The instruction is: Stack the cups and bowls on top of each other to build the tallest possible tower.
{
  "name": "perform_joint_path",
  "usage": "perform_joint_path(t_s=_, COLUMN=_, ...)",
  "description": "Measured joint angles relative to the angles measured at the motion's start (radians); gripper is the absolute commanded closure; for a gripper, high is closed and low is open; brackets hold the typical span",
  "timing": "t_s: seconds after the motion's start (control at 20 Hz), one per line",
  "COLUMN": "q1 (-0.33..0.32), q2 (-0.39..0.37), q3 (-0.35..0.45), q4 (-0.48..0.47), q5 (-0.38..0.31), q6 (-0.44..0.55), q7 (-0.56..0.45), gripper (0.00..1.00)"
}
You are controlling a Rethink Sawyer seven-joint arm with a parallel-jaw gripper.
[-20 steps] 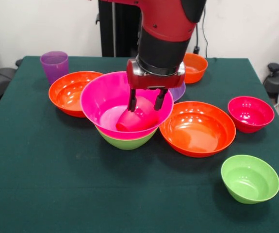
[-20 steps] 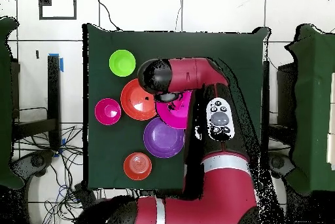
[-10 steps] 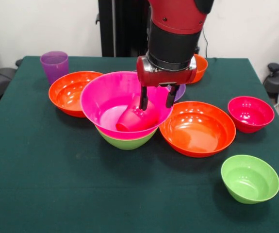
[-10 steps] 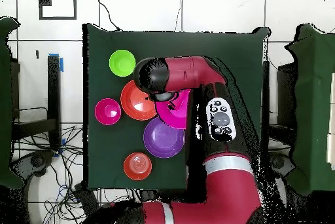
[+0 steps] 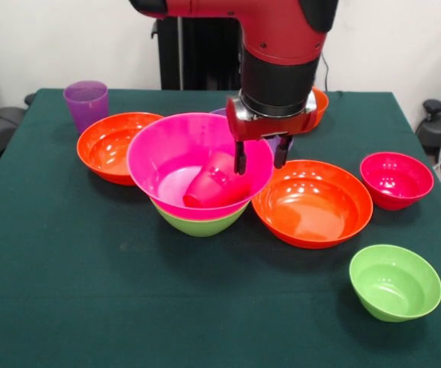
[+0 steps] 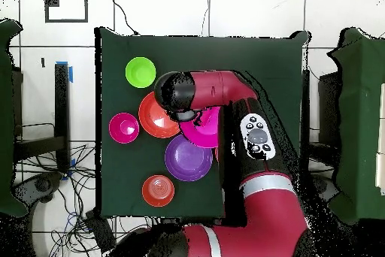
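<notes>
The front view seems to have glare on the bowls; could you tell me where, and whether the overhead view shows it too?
Front view: bright highlights inside the big orange bowl and pink bowl. Overhead view: faint glare on the purple bowl.

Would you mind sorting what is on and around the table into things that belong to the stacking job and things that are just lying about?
Job:
- hot pink bowl nested on a lime green bowl, red-pink cup lying on its side inside
- orange bowls
- purple bowl
- red-pink bowl
- loose lime green bowl
- purple cup
- gripper, open

Lying about:
- cables on the floor
- blue tape
</notes>
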State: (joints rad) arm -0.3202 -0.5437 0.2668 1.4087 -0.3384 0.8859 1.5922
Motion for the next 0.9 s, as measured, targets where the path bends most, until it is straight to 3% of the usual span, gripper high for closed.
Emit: perform_joint_path(t_s=0.9, q1=-0.052, q2=-0.003, q3=0.096, q4=0.063, q5=0.0, q6=0.0, q7=0.0, gripper=0.0)
